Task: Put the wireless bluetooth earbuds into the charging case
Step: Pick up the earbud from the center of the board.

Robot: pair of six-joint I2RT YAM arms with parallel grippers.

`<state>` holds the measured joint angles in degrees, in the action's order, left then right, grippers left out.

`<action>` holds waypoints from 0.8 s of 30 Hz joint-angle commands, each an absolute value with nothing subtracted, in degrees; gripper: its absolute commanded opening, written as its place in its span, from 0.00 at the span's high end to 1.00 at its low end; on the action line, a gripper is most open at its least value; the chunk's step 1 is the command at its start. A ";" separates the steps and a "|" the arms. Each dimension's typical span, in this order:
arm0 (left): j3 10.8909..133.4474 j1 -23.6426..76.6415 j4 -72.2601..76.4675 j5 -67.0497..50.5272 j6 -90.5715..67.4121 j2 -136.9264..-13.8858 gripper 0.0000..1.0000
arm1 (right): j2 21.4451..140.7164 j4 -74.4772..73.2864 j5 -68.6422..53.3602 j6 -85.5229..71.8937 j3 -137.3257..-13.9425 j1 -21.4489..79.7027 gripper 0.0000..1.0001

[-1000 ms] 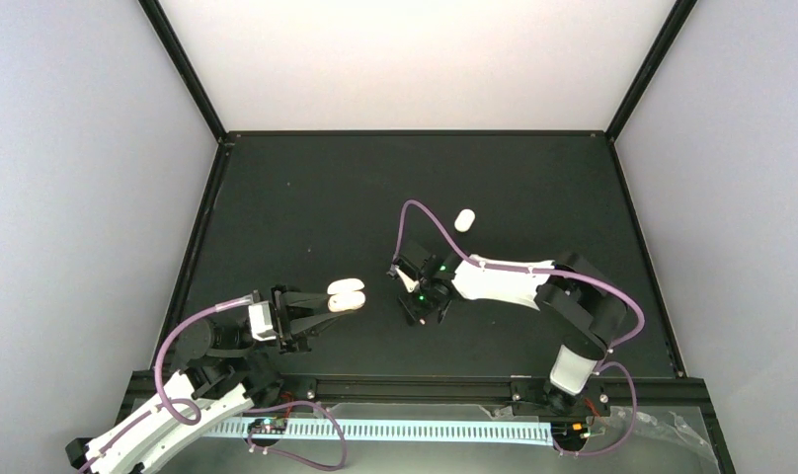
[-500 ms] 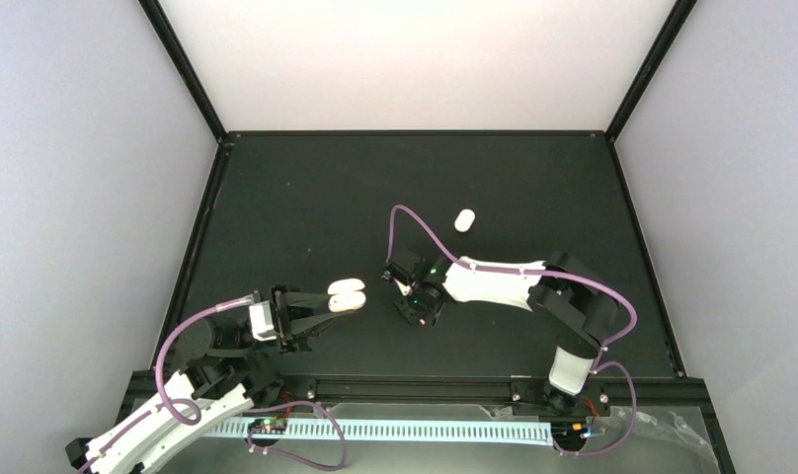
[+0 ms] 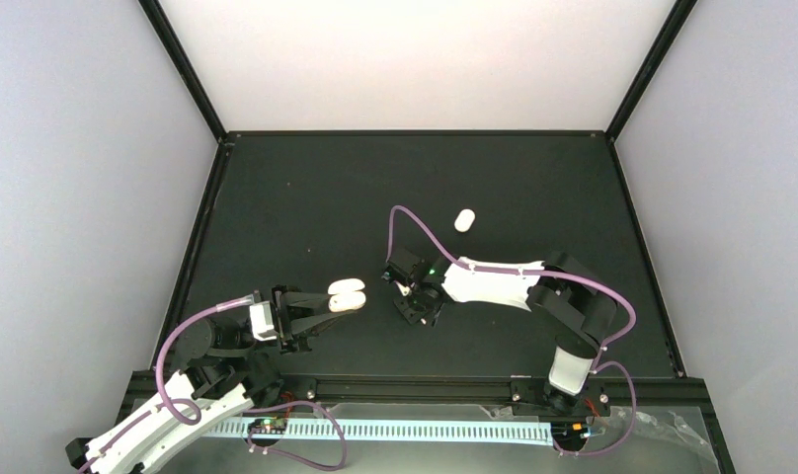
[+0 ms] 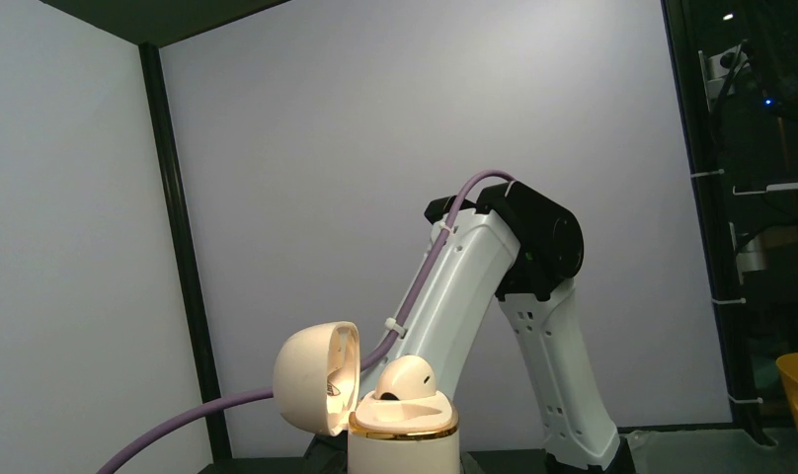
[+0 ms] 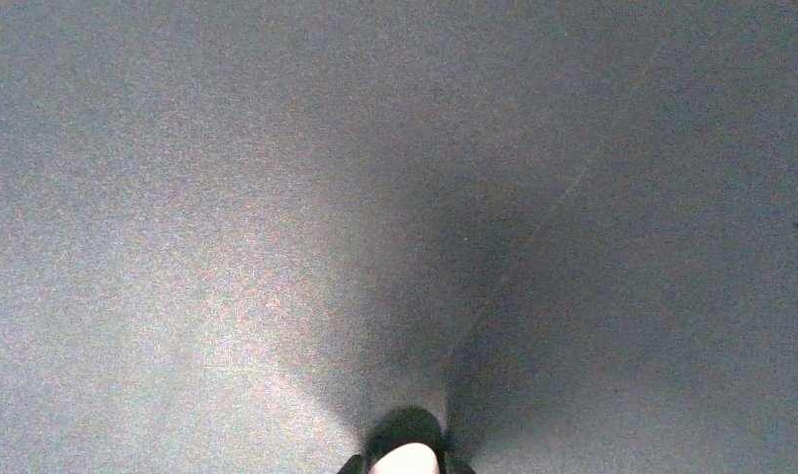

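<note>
Left gripper (image 3: 316, 305) clamps the open charging case (image 4: 403, 439), one earbud (image 4: 405, 379) already seated. Right gripper (image 3: 411, 299), frame centre, pinches second bud (image 5: 407, 460). Next likely needs a lift, carry frame-left, align over case.

earbuds (image 4: 405, 380) (image 5: 410, 460) x2; charging case (image 4: 403, 434) x1; white capsule (image 3: 463, 220) x1; robot arms (image 3: 168, 434) (image 3: 494, 283) x2; purple cables (image 3: 178, 341) (image 3: 415, 232) x2

Open cream case (image 4: 403, 446), one earbud (image 4: 405, 379) inside
</note>
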<state>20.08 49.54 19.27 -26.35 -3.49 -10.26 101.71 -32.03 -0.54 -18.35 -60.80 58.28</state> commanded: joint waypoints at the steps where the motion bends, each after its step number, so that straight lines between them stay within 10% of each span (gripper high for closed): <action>1: 20.57 49.75 19.02 -26.11 -2.87 -10.54 0.99 | 102.17 -32.72 -0.39 -19.47 -60.02 58.89 0.83; 24: 22.28 49.77 20.23 -18.79 -0.70 -11.97 0.98 | 72.90 -26.60 13.50 -20.66 -63.27 58.27 0.89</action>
<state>20.10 49.54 19.31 -21.98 -2.28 -10.31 81.01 -29.39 10.50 -22.83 -59.31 58.43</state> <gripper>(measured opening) 0.199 0.120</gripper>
